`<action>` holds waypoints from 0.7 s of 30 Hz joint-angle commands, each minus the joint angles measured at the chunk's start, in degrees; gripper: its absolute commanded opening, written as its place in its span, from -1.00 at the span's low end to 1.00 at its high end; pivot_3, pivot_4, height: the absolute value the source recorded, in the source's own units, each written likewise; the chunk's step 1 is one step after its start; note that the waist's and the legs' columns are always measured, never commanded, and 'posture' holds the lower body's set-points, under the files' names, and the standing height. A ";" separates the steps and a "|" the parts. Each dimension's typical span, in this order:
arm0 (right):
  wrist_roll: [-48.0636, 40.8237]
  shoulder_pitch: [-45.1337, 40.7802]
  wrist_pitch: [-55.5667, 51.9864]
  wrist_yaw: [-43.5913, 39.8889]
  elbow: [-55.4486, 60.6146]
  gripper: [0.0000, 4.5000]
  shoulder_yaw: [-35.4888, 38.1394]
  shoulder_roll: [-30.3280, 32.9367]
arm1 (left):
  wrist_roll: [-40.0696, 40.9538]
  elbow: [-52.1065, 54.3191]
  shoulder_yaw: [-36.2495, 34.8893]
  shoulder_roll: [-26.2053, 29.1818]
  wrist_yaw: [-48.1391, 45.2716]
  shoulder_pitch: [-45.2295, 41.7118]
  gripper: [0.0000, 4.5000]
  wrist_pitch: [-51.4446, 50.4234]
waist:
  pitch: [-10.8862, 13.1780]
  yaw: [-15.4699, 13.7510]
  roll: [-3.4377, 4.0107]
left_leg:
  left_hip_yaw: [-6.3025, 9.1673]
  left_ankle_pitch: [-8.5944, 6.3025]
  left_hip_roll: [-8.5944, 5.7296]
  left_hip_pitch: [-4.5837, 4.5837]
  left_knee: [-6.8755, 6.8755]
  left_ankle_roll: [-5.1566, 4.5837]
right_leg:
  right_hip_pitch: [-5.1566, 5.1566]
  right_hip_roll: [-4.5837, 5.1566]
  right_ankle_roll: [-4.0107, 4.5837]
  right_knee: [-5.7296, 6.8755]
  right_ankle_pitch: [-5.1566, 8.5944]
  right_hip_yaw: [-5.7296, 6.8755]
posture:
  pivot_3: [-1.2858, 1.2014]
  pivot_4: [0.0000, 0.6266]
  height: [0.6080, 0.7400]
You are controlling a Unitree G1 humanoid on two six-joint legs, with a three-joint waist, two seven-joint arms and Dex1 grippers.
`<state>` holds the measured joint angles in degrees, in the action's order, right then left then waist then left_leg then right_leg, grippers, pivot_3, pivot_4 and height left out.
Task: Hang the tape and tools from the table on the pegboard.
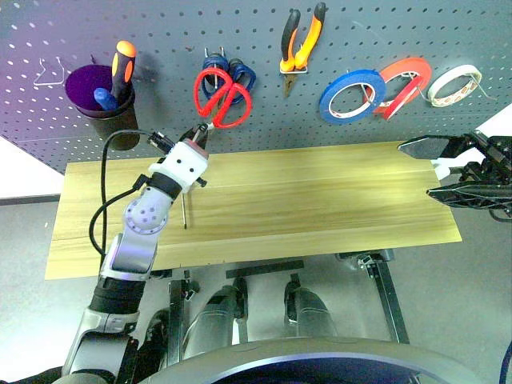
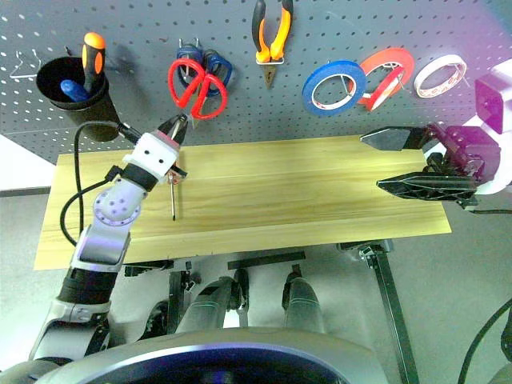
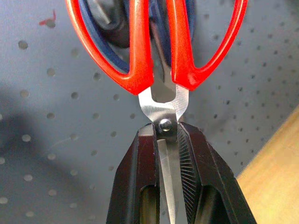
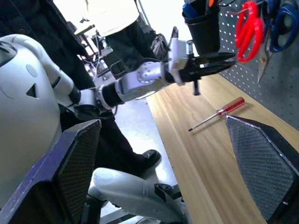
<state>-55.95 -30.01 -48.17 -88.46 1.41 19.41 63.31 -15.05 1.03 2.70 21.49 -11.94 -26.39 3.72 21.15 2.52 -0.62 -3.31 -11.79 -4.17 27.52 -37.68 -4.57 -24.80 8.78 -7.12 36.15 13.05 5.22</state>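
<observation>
My left gripper (image 1: 200,136) is shut on the blades of the red-handled scissors (image 1: 222,96), just below the pivot (image 3: 165,124). It holds their handles up against the pegboard (image 1: 160,32), over the blue-handled scissors (image 1: 238,74); I cannot tell whether they rest on a hook. The thin red-handled screwdriver (image 1: 184,212) lies on the table (image 1: 320,200) under my left wrist. The orange-and-black pliers (image 1: 300,40) and the red tape (image 1: 404,80) hang on the board. My right gripper (image 1: 436,170) stands open and empty over the table's right end.
A black cup (image 1: 100,96) on the board's left holds an orange-and-black screwdriver (image 1: 122,64). A blue roll (image 1: 352,94) and a white roll (image 1: 454,84) hang on either side of the red tape. A person's legs (image 4: 121,42) stand beyond the table's left end.
</observation>
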 commanded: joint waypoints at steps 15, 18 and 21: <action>-2.61 -0.96 -0.63 1.34 1.39 1.00 2.43 0.49 | 6.57 1.50 -0.47 -2.69 -4.26 0.02 0.99 -6.27 | 0.00 0.12 0.00 | -0.02 -0.05 0.00 0.00 -0.26 -0.07 | 0.10 0.03 -0.10 0.00 -0.14 -0.01 | -0.17 0.03 0.74; -3.15 -1.56 -0.80 1.18 1.04 1.00 2.33 0.17 | 7.77 5.89 -0.53 -1.78 -6.46 5.29 0.99 -6.64 | 0.00 0.20 0.00 | -0.02 -0.05 0.00 0.00 -0.25 -0.08 | 0.09 0.03 -0.10 0.00 -0.14 -0.01 | -0.17 0.04 0.74; -3.06 -1.80 -0.39 0.48 1.03 1.00 1.75 -0.10 | 7.74 10.53 -0.27 -0.47 -7.97 10.66 0.99 -8.67 | 0.00 0.26 0.01 | -0.05 -0.08 0.01 0.00 -0.25 -0.11 | 0.07 0.04 -0.10 -0.01 -0.14 -0.01 | -0.16 0.04 0.74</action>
<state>-57.73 -30.95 -48.88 -87.11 1.89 19.38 63.00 -7.74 7.05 2.64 20.12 -19.13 -17.53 -4.34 21.15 2.79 -0.62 -3.35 -11.87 -4.16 27.52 -37.93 -4.68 -24.73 8.82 -7.22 36.14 12.91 5.21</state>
